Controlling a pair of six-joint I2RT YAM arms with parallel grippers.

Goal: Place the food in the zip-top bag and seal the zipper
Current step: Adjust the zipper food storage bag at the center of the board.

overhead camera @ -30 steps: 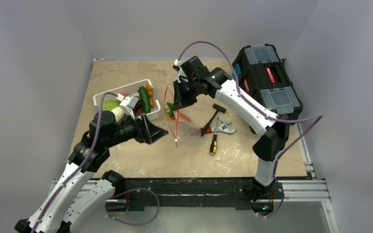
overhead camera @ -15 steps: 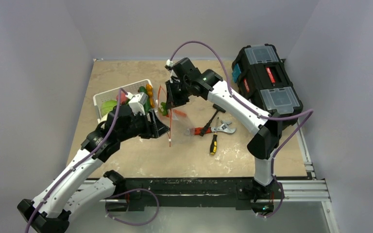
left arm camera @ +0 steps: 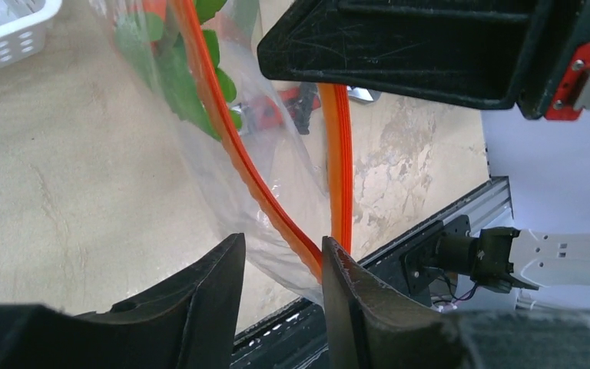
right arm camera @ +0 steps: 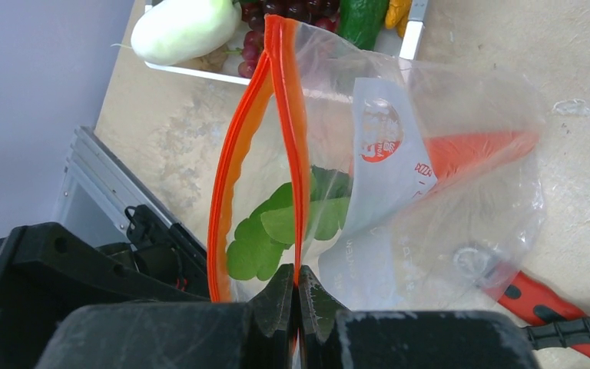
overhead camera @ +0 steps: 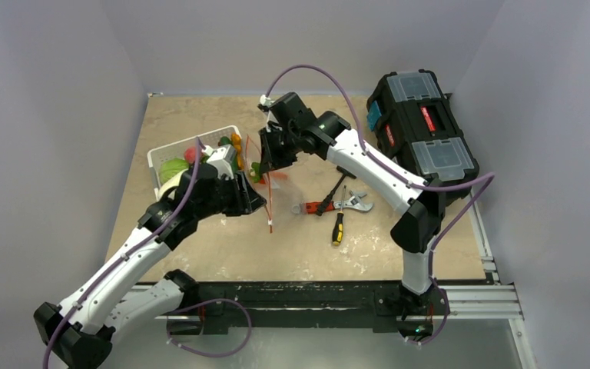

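The clear zip-top bag hangs upright with its mouth gaping. My right gripper is shut on one side of the red-orange zipper. Leafy greens and an orange carrot lie inside the bag. My left gripper stands partly open around the other zipper strip. That strip touches the right finger, and a gap shows beside the left finger. More food sits in the white basket: a pale cabbage, grapes and a cucumber.
A red-handled wrench, a hammer and a screwdriver lie right of the bag. A black toolbox stands at the back right. The basket sits just behind my left arm.
My left gripper has moved down to the bag's mouth, and its jaws have narrowed around one zipper strip. My right gripper has shifted the bag slightly left.
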